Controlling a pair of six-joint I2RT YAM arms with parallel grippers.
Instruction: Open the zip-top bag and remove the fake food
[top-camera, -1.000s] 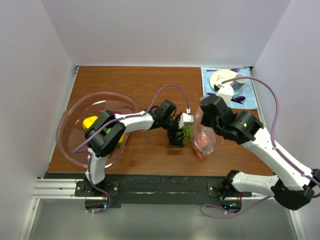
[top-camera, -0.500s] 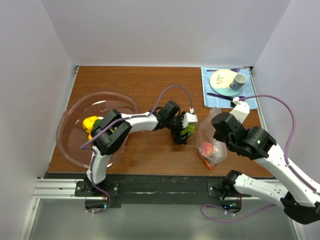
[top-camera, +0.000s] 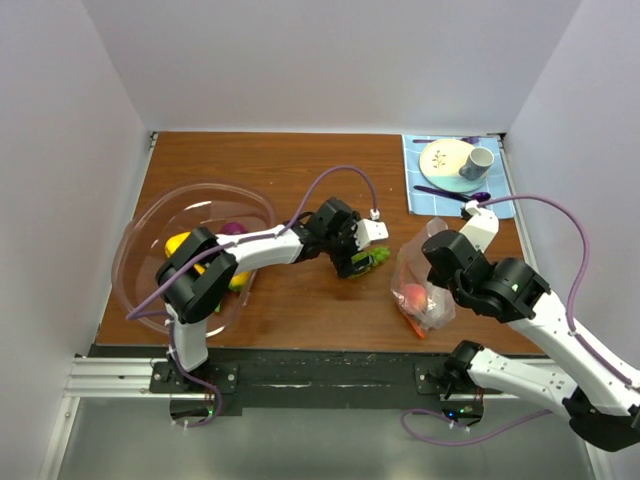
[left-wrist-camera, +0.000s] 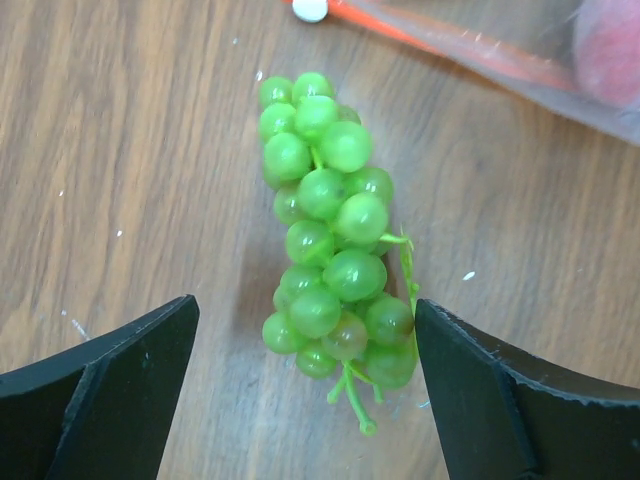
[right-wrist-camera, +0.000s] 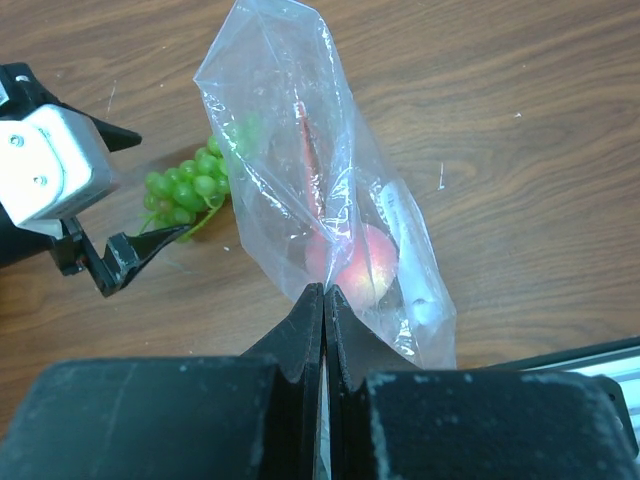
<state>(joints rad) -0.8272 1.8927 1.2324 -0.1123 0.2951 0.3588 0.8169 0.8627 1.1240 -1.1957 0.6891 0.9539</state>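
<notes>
Zip-top bag (right-wrist-camera: 300, 130) is on the right half of the desk (top-camera: 300, 170), and your right hand (right-wrist-camera: 325, 290) has it pinched, both fingers pressed flat together on a fold of the clear plastic. From that pinch the bag stretches down and away toward the wood. A pink-red fruit (right-wrist-camera: 350, 262) is inside it, close to the fingers. You cannot tell from these views whether the bag's lower end rests on the desk.

Your left hand (left-wrist-camera: 305, 305) is spread wide and holds nothing. Its two black fingers stand either side of the stalk end of a bunch of green grapes (left-wrist-camera: 335, 240) lying on the bare wood, with a gap on the left side only. The bag's orange-red zip strip (left-wrist-camera: 440, 45) runs just beyond the far end of the bunch.

Well to the left, the clear bowl (top-camera: 150, 215) holds a yellow lemon (top-camera: 180, 243) and a purple piece (top-camera: 235, 228).
</notes>
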